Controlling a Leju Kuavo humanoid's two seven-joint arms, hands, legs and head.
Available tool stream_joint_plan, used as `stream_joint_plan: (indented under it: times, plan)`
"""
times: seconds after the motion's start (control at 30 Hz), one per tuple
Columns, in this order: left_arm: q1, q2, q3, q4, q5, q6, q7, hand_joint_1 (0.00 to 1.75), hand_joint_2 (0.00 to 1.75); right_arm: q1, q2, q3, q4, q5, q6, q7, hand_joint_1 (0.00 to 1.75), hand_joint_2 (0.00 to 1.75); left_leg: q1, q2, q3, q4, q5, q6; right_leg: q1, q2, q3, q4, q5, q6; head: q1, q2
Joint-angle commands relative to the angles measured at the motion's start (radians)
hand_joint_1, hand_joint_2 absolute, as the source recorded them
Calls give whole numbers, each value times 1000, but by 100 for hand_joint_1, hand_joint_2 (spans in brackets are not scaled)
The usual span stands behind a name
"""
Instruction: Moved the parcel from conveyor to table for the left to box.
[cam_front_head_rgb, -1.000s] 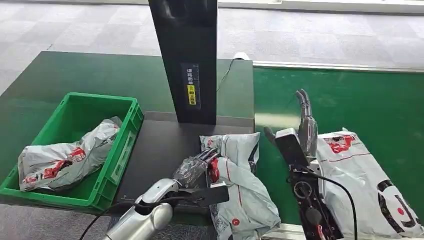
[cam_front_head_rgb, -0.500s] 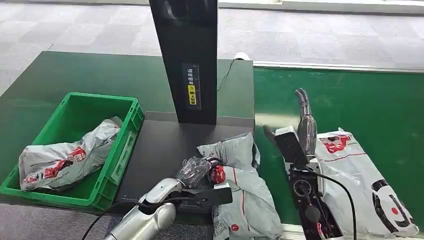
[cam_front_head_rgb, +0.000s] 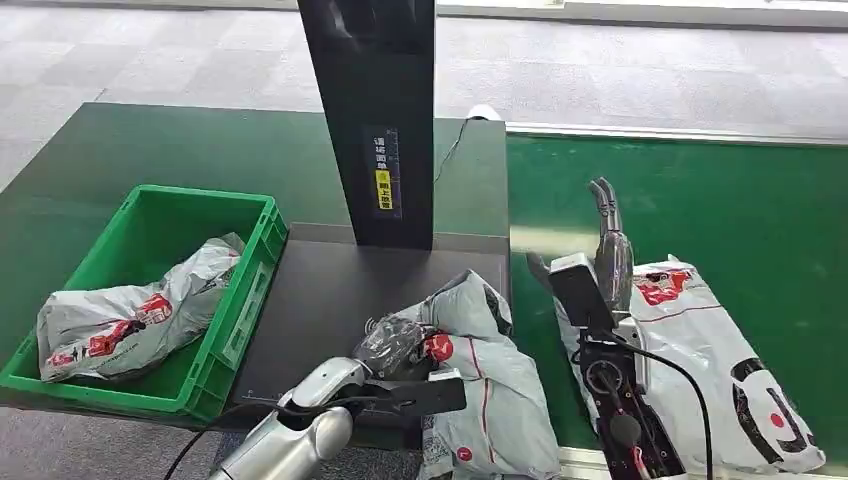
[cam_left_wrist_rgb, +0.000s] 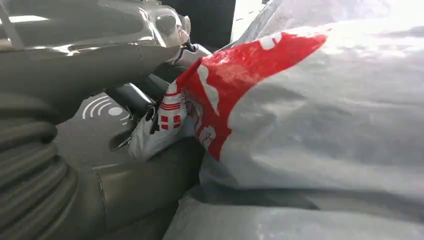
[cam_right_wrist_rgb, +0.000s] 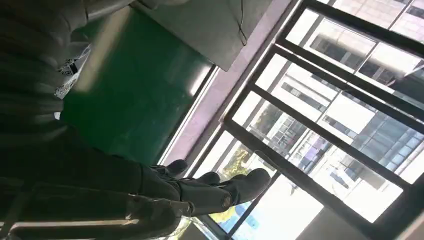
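A grey parcel (cam_front_head_rgb: 495, 390) with red print lies bunched on the right part of the dark table (cam_front_head_rgb: 310, 300), hanging over its near edge. My left hand (cam_front_head_rgb: 393, 345) grips the parcel's left side. In the left wrist view the thumb and fingers (cam_left_wrist_rgb: 150, 107) pinch a red-printed fold of the parcel (cam_left_wrist_rgb: 325, 115). My right hand (cam_front_head_rgb: 610, 240) stands raised over the green conveyor (cam_front_head_rgb: 730, 200), fingers pointing up and holding nothing; its straight fingers (cam_right_wrist_rgb: 220, 190) show against windows. The green box (cam_front_head_rgb: 245, 290) sits at the left with another grey parcel (cam_front_head_rgb: 130, 315) inside.
A second large white parcel (cam_front_head_rgb: 700, 360) lies on the conveyor just right of my right arm. A black post (cam_front_head_rgb: 375, 120) rises behind the dark table. Green tabletop (cam_front_head_rgb: 180, 145) stretches behind the box.
The left hand has closed on the grey parcel, which stays about where it was. The white parcel on the conveyor has drifted slightly left. The right hand has barely moved.
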Motion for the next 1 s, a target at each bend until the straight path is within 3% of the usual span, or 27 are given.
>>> stream_joint_plan:
  times: [0.03,0.2,0.23,0.27,0.3,0.33,0.5,0.6,0.73,0.83,1.0]
  plan:
    - [14,17,-16,33,0,-10,1,157,175,-14,11,-18,21,-3,4,4,0,175,0,-1,1,-1,0,1,0,3,0,-1,0,0,0,0]
    - [14,17,-16,33,0,-10,1,157,175,-14,11,-18,21,-3,4,4,0,175,0,-1,1,-1,0,1,0,4,0,-1,1,-1,0,0]
    - [14,17,-16,33,0,-10,1,175,175,-14,11,-18,21,-3,4,4,0,175,0,-1,1,-1,0,0,0,3,0,-1,0,-1,0,0]
    - [179,58,211,-275,355,493,-317,175,175,167,-15,-37,-245,-444,275,-195,0,0,0,-1,1,-2,1,1,0,4,0,-1,1,-1,0,0]
    - [219,124,245,-417,375,502,-269,175,175,241,-38,-21,-348,-405,233,-158,0,0,0,-2,1,-2,0,0,0,3,1,-2,0,-1,0,0]
    - [248,148,289,-507,378,436,-246,175,175,281,-55,-7,-410,-404,217,-136,0,0,0,-1,1,-2,-1,0,0,3,1,-2,-1,-1,1,0]
    - [242,110,316,-471,357,428,-261,175,175,262,-64,17,-414,-355,141,-159,0,0,0,2,-2,-1,-1,0,0,7,-6,1,-1,-1,-1,0]
    - [247,101,319,-479,358,443,-260,175,175,289,-114,68,-498,-197,-66,-216,0,0,0,-3,-6,-1,-1,0,0,2,-7,1,-2,0,0,0]
    - [232,107,333,-484,362,461,-252,175,175,318,-212,157,-563,-165,-221,-276,0,0,0,0,-5,-1,-1,0,0,3,-6,0,-2,0,0,0]
    - [214,112,338,-486,351,467,-251,175,175,302,-156,189,-574,-93,-230,-277,0,0,-1,-1,-5,0,-1,0,0,3,-6,0,-1,0,0,0]
    - [205,109,338,-486,324,480,-238,175,175,292,-136,224,-598,-53,-230,-234,0,0,0,-1,-4,-1,-1,0,0,4,-6,0,-1,-1,0,0]
